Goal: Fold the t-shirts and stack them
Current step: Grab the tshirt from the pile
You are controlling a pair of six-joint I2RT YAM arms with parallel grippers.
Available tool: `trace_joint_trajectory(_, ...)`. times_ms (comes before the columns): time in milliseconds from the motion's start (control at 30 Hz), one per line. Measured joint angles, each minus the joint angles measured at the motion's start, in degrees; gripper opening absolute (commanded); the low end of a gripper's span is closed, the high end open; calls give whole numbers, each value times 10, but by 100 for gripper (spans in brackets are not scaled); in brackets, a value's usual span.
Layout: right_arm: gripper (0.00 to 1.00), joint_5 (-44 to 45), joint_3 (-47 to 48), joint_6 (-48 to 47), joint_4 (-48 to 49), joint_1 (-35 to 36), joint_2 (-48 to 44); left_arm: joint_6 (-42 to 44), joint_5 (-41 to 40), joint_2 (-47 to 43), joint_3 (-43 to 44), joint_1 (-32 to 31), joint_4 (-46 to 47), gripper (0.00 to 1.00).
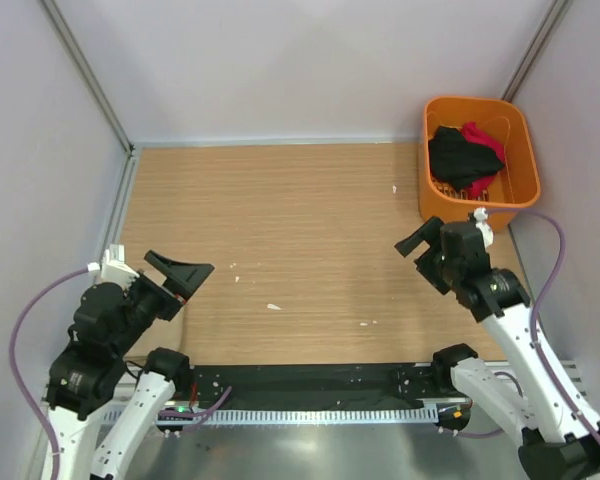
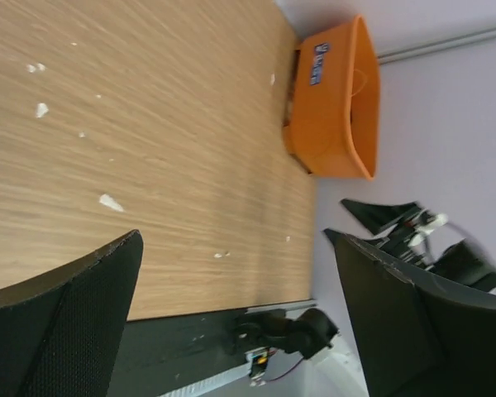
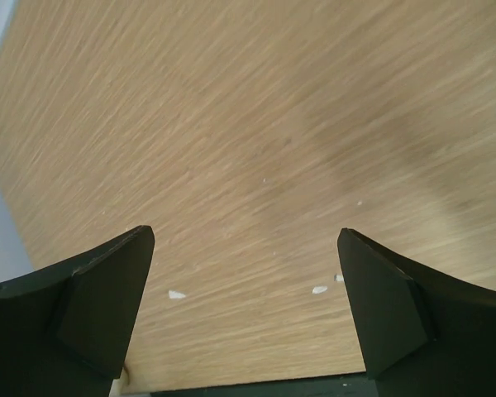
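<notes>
Both my jaws gape apart over the table (image 1: 310,230), empty; black t-shirt (image 1: 458,160) and red t-shirt (image 1: 483,137) sit crumpled in the orange basket (image 1: 527,168).

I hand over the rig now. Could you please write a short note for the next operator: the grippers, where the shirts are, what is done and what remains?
Left gripper: open, empty, above the near left part of the table.
Right gripper: open, empty, on the near side of the basket.
Shirts: the black shirt and the red shirt lie crumpled together in the basket, at the table's far right corner.
Done: one beige shirt is folded, at the table's near left corner.
Left: take both shirts out, fold each on the table, stack them.
</notes>
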Motion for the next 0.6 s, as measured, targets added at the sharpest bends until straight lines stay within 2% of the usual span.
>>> trace_joint_trajectory(133, 100, 72, 154, -68, -56, 0, 122, 73, -9, 47, 117, 0, -81, 100)
trace_joint_trajectory(233, 100, 113, 258, -122, -56, -1, 210, 128, 19, 68, 193, 0, -84, 100)
trace_joint_trajectory(300, 98, 129, 313, -154, -43, -7, 259, 151, 48, 78, 216, 0, -83, 91)
trace_joint_trajectory(367, 90, 135, 382, -183, -30, -33, 325, 175, 81, 94, 224, 0, -88, 86)
trace_joint_trajectory(400, 85, 137, 418, -191, -28, -50, 355, 184, 94, 107, 227, 0, -91, 85)
trace_joint_trajectory(467, 83, 144, 511, -210, -2, -89, 430, 209, 114, 144, 238, 0, -102, 85)
trace_joint_trajectory(600, 78, 172, 625, -236, 45, -145, 587, 257, 127, 224, 269, 0, -114, 83)
